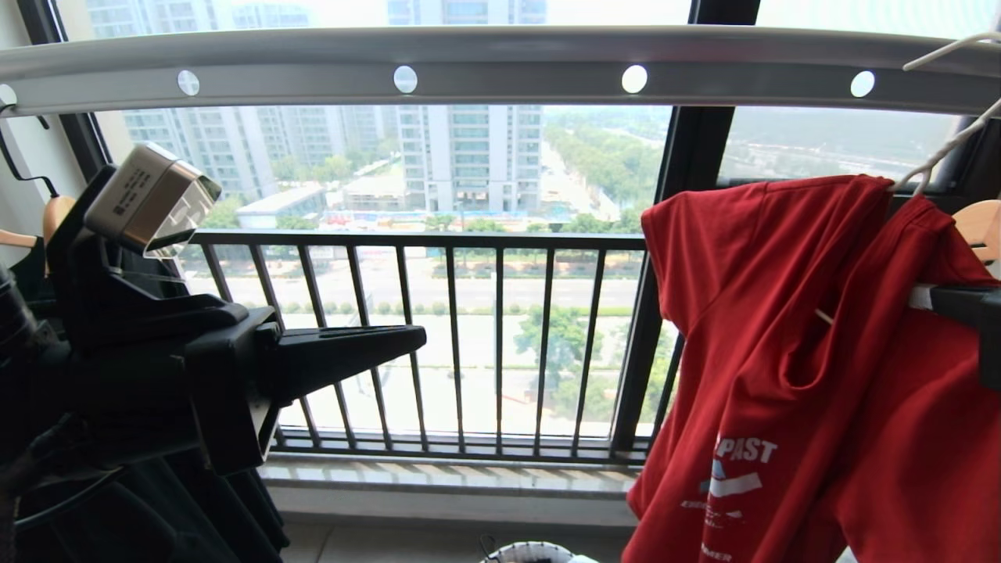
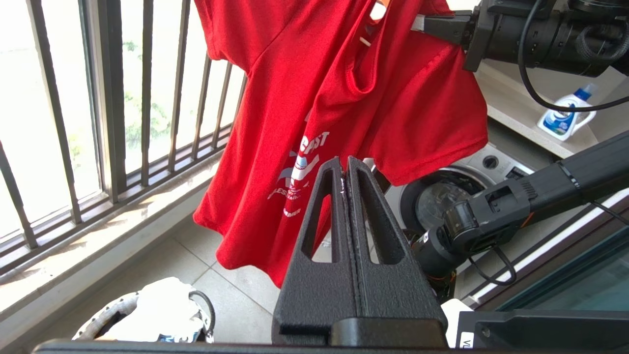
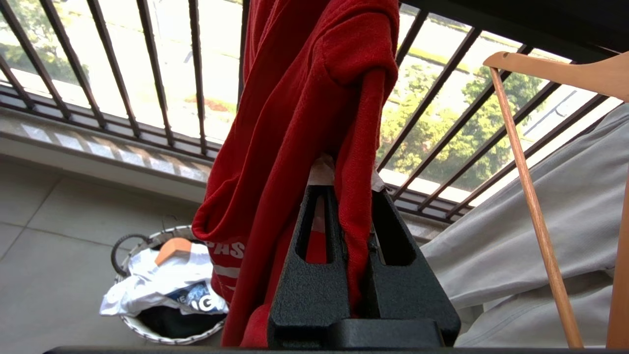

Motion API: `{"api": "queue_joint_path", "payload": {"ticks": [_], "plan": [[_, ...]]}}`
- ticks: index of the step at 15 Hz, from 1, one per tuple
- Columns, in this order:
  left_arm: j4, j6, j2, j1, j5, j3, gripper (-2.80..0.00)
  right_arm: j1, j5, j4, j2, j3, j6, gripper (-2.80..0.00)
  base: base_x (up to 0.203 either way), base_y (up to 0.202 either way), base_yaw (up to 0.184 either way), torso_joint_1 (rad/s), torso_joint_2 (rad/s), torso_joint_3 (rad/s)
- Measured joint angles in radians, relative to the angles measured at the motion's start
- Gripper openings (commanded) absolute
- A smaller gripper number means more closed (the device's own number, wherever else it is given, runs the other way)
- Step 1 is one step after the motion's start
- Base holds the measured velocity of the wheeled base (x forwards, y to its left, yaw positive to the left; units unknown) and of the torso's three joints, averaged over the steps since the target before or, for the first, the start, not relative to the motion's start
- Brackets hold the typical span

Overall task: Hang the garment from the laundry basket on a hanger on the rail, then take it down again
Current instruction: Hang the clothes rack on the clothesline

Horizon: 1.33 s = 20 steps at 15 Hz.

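Observation:
The red garment (image 1: 790,328) hangs at the right on the white wire hanger (image 1: 942,148), whose hook reaches up to the grey rail (image 1: 500,70) at the picture's edge. My right gripper (image 1: 916,297) comes in from the right, shut on a fold of the garment (image 3: 304,123) near its shoulder; red cloth runs between the jaws (image 3: 344,191). My left gripper (image 1: 418,338) is shut and empty, held level well to the left of the garment (image 2: 334,98). The laundry basket (image 1: 532,554) stands on the floor below, with a white shirt (image 3: 162,290) in it.
The dark barred window railing (image 1: 453,344) is behind. Wooden hangers hang at the left (image 1: 59,215) and right (image 1: 977,223), with black clothes (image 1: 117,516) at the left and a grey garment (image 3: 540,246) at the right. A washing machine (image 2: 486,162) and detergent bottle (image 2: 565,113) are beyond.

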Motion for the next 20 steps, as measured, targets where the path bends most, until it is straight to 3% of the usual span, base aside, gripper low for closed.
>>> {"api": "queue_joint_path", "payload": {"ticks": [20], "plan": [[0.0, -0.001, -0.022, 0.0, 0.0, 0.0, -2.8, -0.15, -0.002, -0.099, 0.203, -0.058, -0.011, -2.8, 0.0, 0.0, 0.0, 0.0, 0.0, 0.0]]}}
